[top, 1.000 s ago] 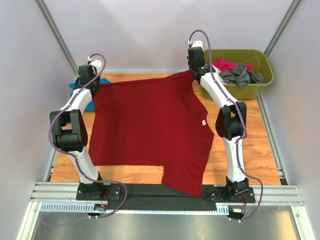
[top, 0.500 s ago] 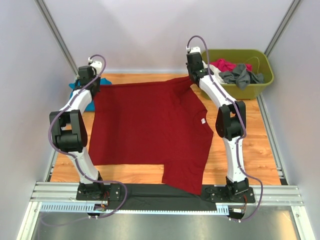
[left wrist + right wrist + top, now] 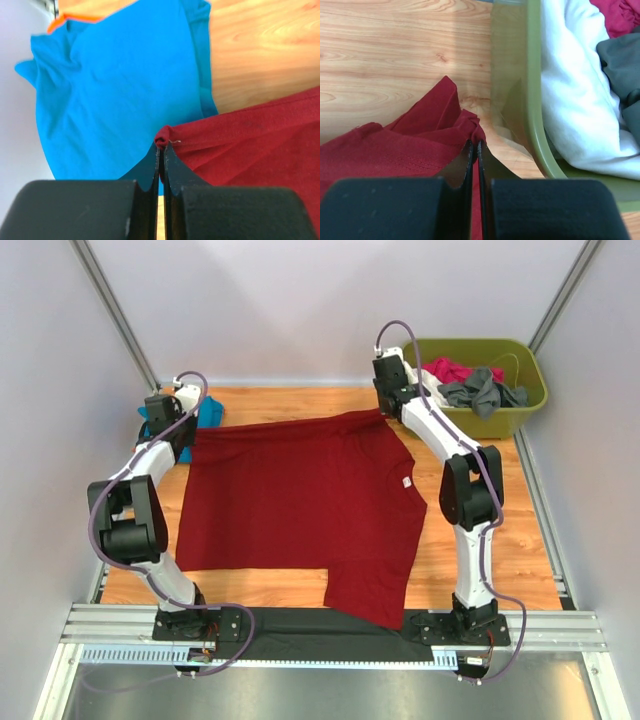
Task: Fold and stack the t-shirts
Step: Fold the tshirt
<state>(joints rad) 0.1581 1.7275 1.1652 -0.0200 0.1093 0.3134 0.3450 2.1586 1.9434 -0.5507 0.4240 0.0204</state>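
At the far left corner of the surface [image 3: 505, 540], the left pincer [image 3: 161, 146] is closed tight on a pinch of hem of the dark red shirt [image 3: 300, 500]. It holds that corner just over the teal-blue shirt [image 3: 110, 90], which lies folded by the wall. Between the arms the red shirt lies spread mostly flat, its white label [image 3: 407, 483] toward the right. Farther right, the right pincer [image 3: 474, 144] grips the other far corner, just beside the green bin [image 3: 517, 75] of other garments. This looks like the spreading step, before any fold. Next, I judge, both corners want laying down taut, clear of the blue shirt, then letting go.
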